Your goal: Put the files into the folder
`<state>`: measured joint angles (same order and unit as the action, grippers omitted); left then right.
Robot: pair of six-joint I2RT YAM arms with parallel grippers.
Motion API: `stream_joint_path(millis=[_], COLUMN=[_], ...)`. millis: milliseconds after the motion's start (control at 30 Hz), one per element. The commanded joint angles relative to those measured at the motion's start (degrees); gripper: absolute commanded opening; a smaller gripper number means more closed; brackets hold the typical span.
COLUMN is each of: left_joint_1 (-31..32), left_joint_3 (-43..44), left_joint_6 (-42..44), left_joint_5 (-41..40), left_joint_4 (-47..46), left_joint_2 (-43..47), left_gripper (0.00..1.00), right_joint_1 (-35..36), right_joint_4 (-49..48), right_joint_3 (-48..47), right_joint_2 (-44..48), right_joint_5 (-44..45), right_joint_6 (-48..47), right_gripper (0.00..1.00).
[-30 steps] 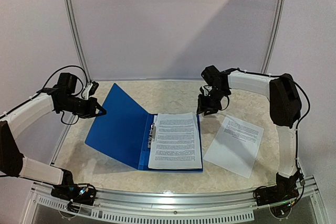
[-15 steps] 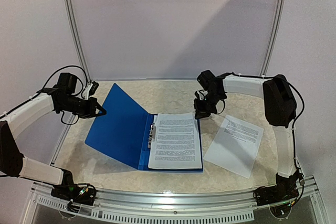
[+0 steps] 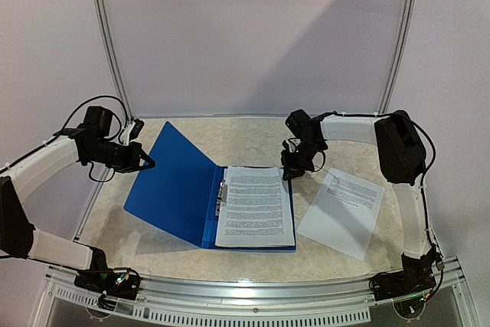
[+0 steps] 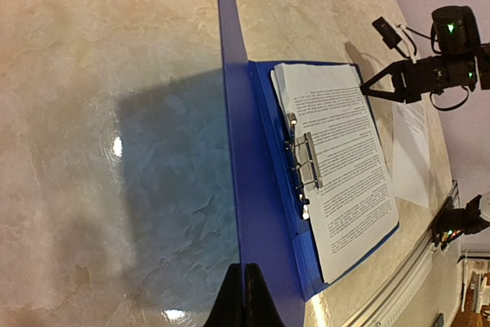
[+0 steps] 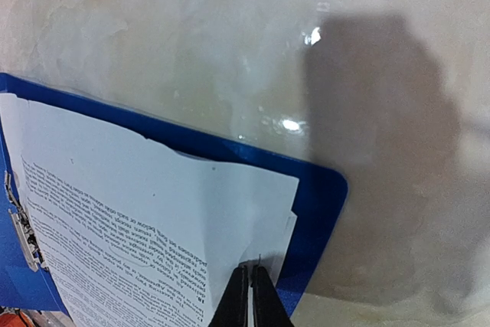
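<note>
The blue folder [image 3: 172, 181] lies open on the table, its cover raised at a slant. My left gripper [image 3: 145, 163] is shut on the cover's far-left edge and holds it up; in the left wrist view the fingertips [image 4: 245, 300] pinch the cover [image 4: 230, 151] edge-on. A stack of printed files [image 3: 256, 206] rests on the folder's right half beside the metal clip [image 4: 306, 162]. My right gripper [image 3: 289, 171] is at the stack's far right corner. In the right wrist view it [image 5: 251, 285] is shut on the top sheet's edge [image 5: 260, 212], which puckers there, over the blue backing [image 5: 318, 189].
One loose printed sheet [image 3: 342, 210] lies on the marble table to the right of the folder; it also shows in the left wrist view [image 4: 412, 155]. A curved white frame [image 3: 107, 51] and the wall stand behind. The table's metal front rail [image 3: 253, 296] is near.
My right gripper has moved left and slightly nearer, from right of the folder to the stack's far right corner. The left gripper and the cover have not moved.
</note>
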<state>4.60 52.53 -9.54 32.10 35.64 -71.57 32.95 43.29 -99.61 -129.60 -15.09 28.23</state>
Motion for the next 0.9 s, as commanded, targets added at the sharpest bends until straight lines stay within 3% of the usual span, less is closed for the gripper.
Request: stream_joint_path(millis=[0, 200, 367, 567, 700, 867], left_joint_1=[-0.4, -0.4, -0.4, -0.4, -0.4, -0.4], left_joint_3=[-0.5, -0.6, -0.6, -0.6, -0.6, -0.6], left_joint_6=[0.4, 0.5, 0.5, 0.4, 0.3, 0.2], left_joint_5=[0.0, 0.0, -0.1, 0.1, 0.2, 0.5], left_joint_4=[0.0, -0.1, 0.0, -0.1, -0.1, -0.2], left_joint_2=[0.5, 0.6, 0.8, 1.1, 1.2, 1.5], left_gripper=[0.00, 0.00, 0.00, 0.00, 0.00, 0.00], right_joint_1=[0.3, 0.3, 0.2, -0.1, -3.0, -7.4], right_joint_4=[0.3, 1.0, 8.9, 16.9, 20.1, 15.9], right_joint_3=[-0.6, -2.9, -4.2, 8.2, 19.4, 32.5], right_joint_2=[0.2, 5.9, 12.8, 23.0, 28.2, 33.7], right_joint_5=[1.0, 2.5, 18.1, 42.5, 50.0, 44.7], right_joint_6=[0.4, -0.1, -2.9, -2.5, 3.6, 8.4], right_gripper=[0.04, 0.16, 0.59, 0.95, 0.99, 0.99])
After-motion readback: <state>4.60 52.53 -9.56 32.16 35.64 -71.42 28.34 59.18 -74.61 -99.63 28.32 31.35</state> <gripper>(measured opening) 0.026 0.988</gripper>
